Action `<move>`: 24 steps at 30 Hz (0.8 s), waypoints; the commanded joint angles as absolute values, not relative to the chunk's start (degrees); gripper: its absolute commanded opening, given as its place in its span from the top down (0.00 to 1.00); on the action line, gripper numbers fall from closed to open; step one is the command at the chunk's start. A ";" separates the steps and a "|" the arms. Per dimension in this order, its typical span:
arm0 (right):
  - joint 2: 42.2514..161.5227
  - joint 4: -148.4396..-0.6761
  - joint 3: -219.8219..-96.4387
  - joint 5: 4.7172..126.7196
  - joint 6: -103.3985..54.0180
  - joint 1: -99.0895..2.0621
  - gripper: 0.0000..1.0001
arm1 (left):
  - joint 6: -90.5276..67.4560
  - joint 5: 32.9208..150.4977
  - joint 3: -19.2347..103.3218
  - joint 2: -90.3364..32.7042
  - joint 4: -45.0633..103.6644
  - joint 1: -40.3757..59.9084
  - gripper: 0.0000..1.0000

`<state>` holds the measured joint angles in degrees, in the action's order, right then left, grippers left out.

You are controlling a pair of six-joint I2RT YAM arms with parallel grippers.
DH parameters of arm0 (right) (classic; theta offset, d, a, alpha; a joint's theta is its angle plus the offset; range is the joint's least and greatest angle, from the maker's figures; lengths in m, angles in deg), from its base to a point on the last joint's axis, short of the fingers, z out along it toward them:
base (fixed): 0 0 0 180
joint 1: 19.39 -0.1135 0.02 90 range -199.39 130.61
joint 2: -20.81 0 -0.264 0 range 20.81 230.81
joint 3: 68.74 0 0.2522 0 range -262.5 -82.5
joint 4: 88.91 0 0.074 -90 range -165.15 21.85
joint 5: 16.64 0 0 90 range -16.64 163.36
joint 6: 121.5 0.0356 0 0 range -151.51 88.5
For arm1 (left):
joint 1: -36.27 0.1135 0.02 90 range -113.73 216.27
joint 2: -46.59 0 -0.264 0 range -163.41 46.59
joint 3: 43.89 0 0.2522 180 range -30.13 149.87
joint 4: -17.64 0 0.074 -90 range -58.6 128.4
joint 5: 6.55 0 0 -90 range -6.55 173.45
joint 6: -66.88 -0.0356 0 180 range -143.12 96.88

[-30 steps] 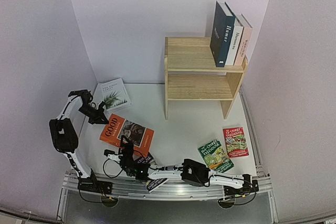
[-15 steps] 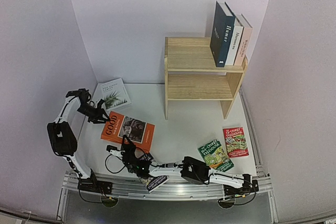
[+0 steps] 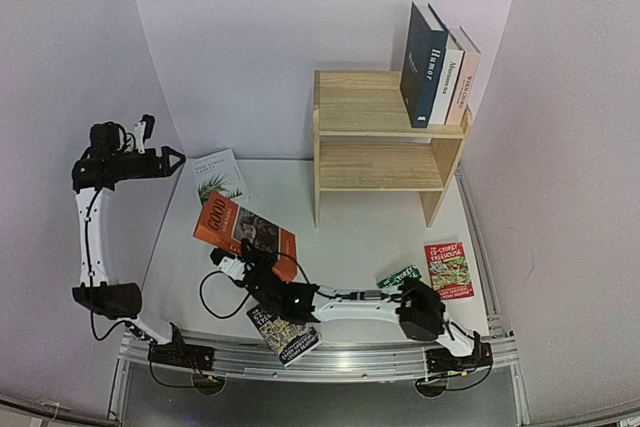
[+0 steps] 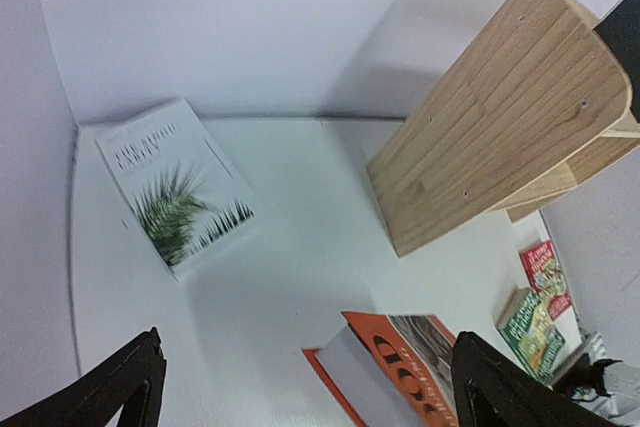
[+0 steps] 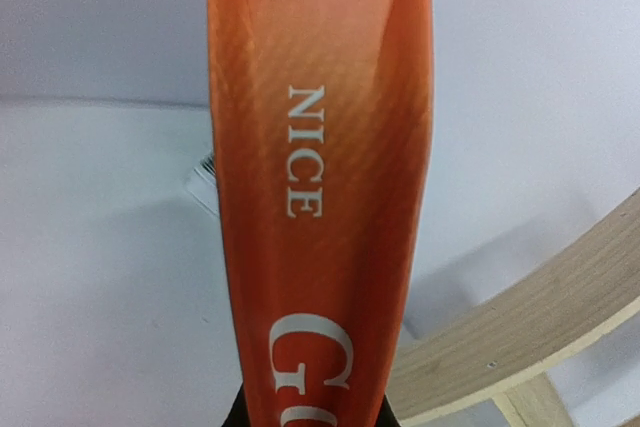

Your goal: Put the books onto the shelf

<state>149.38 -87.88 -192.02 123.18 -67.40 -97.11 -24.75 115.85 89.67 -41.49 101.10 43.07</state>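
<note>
The orange "GOOD" book (image 3: 243, 228) is tipped up off the table, and my right gripper (image 3: 257, 260) is shut on its near edge. In the right wrist view its orange spine (image 5: 320, 197) fills the middle, clamped at the bottom by my right gripper (image 5: 320, 415). My left gripper (image 3: 165, 144) hangs high at the left, open and holding nothing; its wrist view shows my left gripper (image 4: 308, 347) clear of the orange book (image 4: 425, 367). The wooden shelf (image 3: 372, 137) carries three upright books: navy "Humor" (image 3: 424, 65), a white one (image 3: 447, 82) and a pale one (image 3: 463, 82).
The palm-leaf book (image 3: 219, 178) lies flat at the back left. A red Treehouse book (image 3: 448, 269) and a green one (image 3: 398, 275), half under my right arm, lie at the front right. A dark paperback (image 3: 283, 333) overhangs the front rail. Purple walls close in three sides.
My left gripper opened, let go of the orange book's corner and rose up and to the left. My right gripper shut on the book's near edge and tipped it up.
</note>
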 commanded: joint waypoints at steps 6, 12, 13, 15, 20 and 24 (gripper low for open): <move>123.03 -71.74 -194.39 91.83 -30.25 -86.32 1.00 | -21.29 103.54 80.76 -25.52 84.03 43.06 0.00; 122.65 -71.85 -208.60 94.76 -37.14 -83.74 1.00 | -21.14 102.33 75.12 -21.76 82.23 43.05 0.00; 123.03 -72.03 -211.16 96.31 -38.69 -83.35 1.00 | -21.00 102.62 74.34 -21.36 82.13 43.03 0.00; 123.74 -74.54 -214.74 100.96 -44.50 -82.52 1.00 | -20.55 103.31 72.62 -20.73 81.94 43.08 0.00; 124.78 -84.74 -216.57 107.69 -56.32 -76.24 1.00 | -19.66 105.51 68.97 -19.47 81.68 43.04 0.00; 125.54 -88.05 -215.78 109.48 -59.92 -68.69 1.00 | -19.45 106.24 66.85 -18.63 81.72 43.08 0.00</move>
<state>123.91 -80.33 -215.07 104.07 -52.55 -75.44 -20.33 104.80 68.32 -21.13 83.79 43.01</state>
